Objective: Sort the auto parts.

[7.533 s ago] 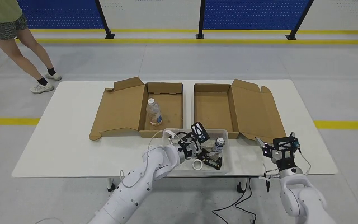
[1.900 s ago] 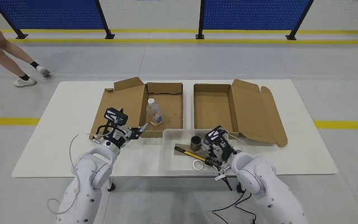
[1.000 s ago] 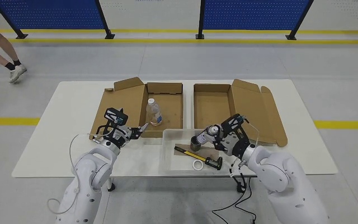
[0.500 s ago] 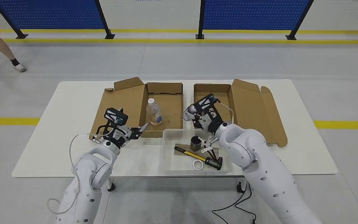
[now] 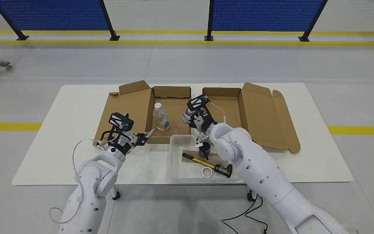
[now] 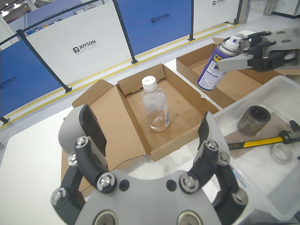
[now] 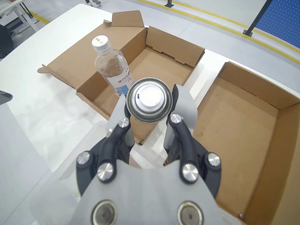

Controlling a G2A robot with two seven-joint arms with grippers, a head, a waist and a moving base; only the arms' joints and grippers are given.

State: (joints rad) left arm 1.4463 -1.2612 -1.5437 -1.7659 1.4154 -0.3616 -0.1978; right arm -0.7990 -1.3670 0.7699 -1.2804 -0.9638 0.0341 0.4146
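Note:
My right gripper [image 7: 150,97] [image 5: 193,111] is shut on a blue spray can [image 7: 149,99] [image 6: 212,71]. It holds the can in the air over the gap between the two cardboard boxes, near their front corners. A clear capped bottle [image 5: 161,117] [image 6: 154,108] [image 7: 112,69] stands upright in the left box [image 5: 175,92] [image 6: 182,108]. The right box [image 5: 222,114] [image 7: 234,118] holds nothing. My left gripper [image 6: 146,120] [image 5: 149,134] is open above the table, in front of the left box.
A clear plastic bin [image 5: 175,158] [image 6: 276,80] at the table's front edge holds a metal cylinder [image 6: 254,120], a yellow and black caliper [image 6: 257,141] [image 5: 210,165] and a white plastic ring [image 6: 281,153] [image 5: 207,172]. Both boxes' lids lie open outward.
The right arm came into the bin, lifted the spray can out and carried it back and left toward the boxes. The left arm has held still for the last two seconds.

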